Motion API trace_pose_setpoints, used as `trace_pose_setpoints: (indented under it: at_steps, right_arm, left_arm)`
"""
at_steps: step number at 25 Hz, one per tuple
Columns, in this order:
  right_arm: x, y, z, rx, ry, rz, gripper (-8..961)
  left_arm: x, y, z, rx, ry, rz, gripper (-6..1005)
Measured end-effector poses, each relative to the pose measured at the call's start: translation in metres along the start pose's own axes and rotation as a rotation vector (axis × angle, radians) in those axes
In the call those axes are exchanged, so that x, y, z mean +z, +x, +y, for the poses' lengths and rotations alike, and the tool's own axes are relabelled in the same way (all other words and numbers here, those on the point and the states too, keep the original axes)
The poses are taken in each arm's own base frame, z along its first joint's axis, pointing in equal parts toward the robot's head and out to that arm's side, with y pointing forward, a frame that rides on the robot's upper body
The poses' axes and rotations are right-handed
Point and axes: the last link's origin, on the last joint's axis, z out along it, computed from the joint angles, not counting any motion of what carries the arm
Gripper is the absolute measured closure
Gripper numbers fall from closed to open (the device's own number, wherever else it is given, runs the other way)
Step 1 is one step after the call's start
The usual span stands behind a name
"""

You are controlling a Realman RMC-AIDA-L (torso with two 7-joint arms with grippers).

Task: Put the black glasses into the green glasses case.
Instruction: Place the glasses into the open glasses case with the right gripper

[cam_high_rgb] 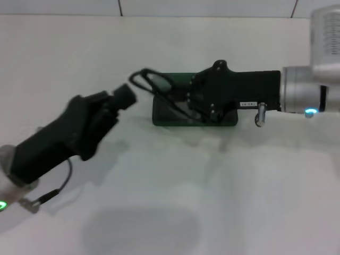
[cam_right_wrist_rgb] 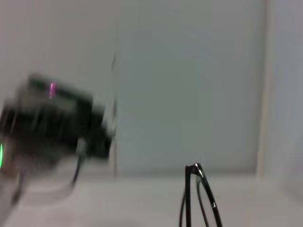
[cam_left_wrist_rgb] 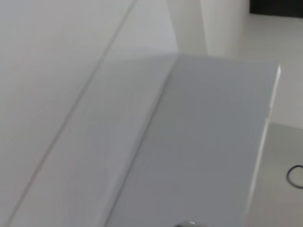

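Over the green glasses case [cam_high_rgb: 175,119], the right gripper [cam_high_rgb: 197,102] pinches the black glasses [cam_high_rgb: 151,82]; light and fragile, best held by the frame. The left gripper [cam_high_rgb: 126,95], beside the case: closed.

white table [cam_high_rgb: 175,202] | pale tiled wall [cam_high_rgb: 202,6] behind | soft even light

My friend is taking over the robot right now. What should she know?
Right gripper: over the green glasses case, holding the black glasses; they stick out past the case's left end.
Left gripper: just left of the case, holding nothing; it is closed.
Done: glasses picked up and brought to the case.
Left: lower them into the case and let go.
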Motion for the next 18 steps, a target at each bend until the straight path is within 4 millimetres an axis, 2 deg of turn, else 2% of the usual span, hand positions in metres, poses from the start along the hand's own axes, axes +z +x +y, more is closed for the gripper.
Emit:
trace_pose_setpoints:
  at_steps: [5,12,18]
  right_arm:
    - [0.006,-0.019,-0.002,-0.181,-0.033,0.276,905]
    - [0.003,-0.047,-0.007,-0.339,0.029,0.476,905]
    - [0.004,-0.049,-0.014,-0.405,0.039,0.667,905]
  left_arm:
    - [-0.013,0.006,0.003,0.03,0.022,0.02,960]
    - [-0.014,0.005,0.008,0.048,-0.013,0.006,960]
    - [-0.013,0.005,0.006,0.052,-0.007,0.002,959]
